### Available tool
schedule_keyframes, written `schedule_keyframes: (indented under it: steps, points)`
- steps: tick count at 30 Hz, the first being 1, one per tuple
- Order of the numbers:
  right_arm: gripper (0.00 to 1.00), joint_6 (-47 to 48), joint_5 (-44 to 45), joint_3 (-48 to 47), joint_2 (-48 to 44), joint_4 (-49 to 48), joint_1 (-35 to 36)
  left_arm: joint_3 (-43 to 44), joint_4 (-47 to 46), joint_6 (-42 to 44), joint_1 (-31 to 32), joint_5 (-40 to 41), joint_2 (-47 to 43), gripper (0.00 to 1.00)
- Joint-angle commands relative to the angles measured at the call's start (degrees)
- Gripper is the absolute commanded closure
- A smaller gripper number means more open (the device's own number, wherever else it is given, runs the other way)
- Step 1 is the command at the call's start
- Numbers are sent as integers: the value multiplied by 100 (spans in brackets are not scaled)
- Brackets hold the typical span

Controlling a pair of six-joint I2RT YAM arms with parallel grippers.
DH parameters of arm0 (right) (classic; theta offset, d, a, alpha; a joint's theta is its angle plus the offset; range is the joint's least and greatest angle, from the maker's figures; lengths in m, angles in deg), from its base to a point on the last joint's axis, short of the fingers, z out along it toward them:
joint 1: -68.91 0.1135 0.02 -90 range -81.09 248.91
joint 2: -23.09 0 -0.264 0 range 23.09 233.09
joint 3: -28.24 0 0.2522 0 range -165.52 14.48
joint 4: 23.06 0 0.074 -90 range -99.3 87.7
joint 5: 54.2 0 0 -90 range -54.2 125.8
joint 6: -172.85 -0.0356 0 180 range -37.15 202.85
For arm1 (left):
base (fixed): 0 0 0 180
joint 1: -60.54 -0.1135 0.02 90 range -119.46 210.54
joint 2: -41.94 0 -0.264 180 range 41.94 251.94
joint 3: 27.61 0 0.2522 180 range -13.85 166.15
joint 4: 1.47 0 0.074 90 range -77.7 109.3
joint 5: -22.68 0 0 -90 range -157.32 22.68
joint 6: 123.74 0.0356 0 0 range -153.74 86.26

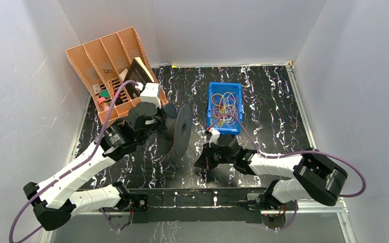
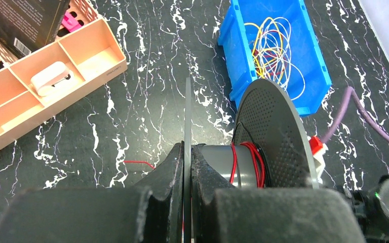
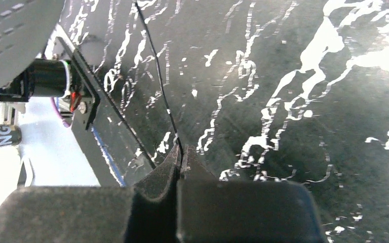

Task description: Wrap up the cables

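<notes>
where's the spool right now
In the top view the spool is near mid-table, held on edge just left of the blue bin, one flange clamped by the left gripper.

Lab robot cell: white panel walls (image 1: 223, 30) enclosing black marbled tabletop (image 1: 276, 109).

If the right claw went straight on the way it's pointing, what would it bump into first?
Probably the table. The right gripper, pinching a thin black cable, aims at bare tabletop. The spool sits off to one side, though depth is hard to judge.
</notes>
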Motion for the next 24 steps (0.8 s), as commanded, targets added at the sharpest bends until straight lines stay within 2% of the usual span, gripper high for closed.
schedule_keyframes:
  steps: [1, 11, 16, 24]
  points:
    - [100, -64, 207, -6, -443, -60, 423, 183, -407, -221, 16, 406, -192, 100]
    - [100, 290, 1082, -1107, -1372, 1354, 1736, -58, -556, -9, 10, 1210, 132, 100]
    - [100, 569, 1112, -1801, -1610, 1792, 1878, -273, -649, 85, 11, 1248, 289, 100]
    - [100, 755, 1397, -2835, -1532, 2293, 1876, -378, -604, 521, 14, 643, 602, 100]
